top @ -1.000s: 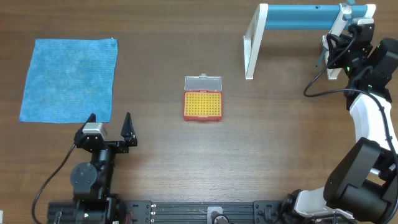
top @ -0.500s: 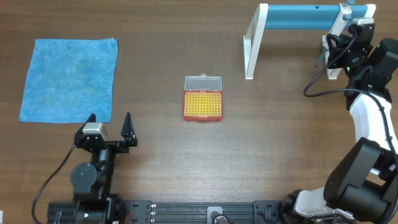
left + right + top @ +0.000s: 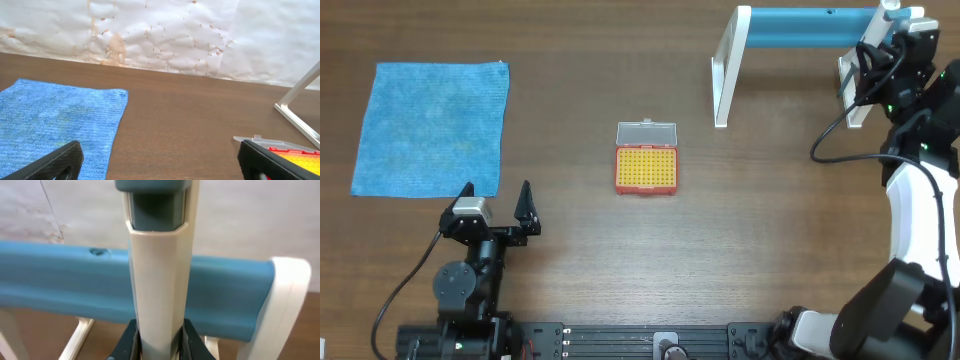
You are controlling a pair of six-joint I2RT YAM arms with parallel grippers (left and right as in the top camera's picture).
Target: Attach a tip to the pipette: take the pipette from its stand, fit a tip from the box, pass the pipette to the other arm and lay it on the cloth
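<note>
The pipette (image 3: pixel 157 280) has a cream body with a teal-grey top and is being lifted upright off its stand (image 3: pixel 60 287). My right gripper (image 3: pixel 159 335) is shut on its lower body. From above, the right gripper (image 3: pixel 890 45) is at the right end of the stand (image 3: pixel 800 27), at the far right of the table. The tip box (image 3: pixel 646 168), orange with yellow tips and its clear lid open, sits mid-table. The blue cloth (image 3: pixel 430 128) lies at the far left. My left gripper (image 3: pixel 498 195) rests open near the front left, holding nothing.
The white end plate (image 3: pixel 723 70) of the stand faces the middle of the table. In the left wrist view the cloth (image 3: pixel 50 125) and the tip box (image 3: pixel 295 152) lie ahead, with a papered wall (image 3: pixel 160 35) behind. Bare wood lies between cloth, box and stand.
My right gripper and forearm have shifted up the top view and slightly right at the stand's end. The left arm has kept still.
</note>
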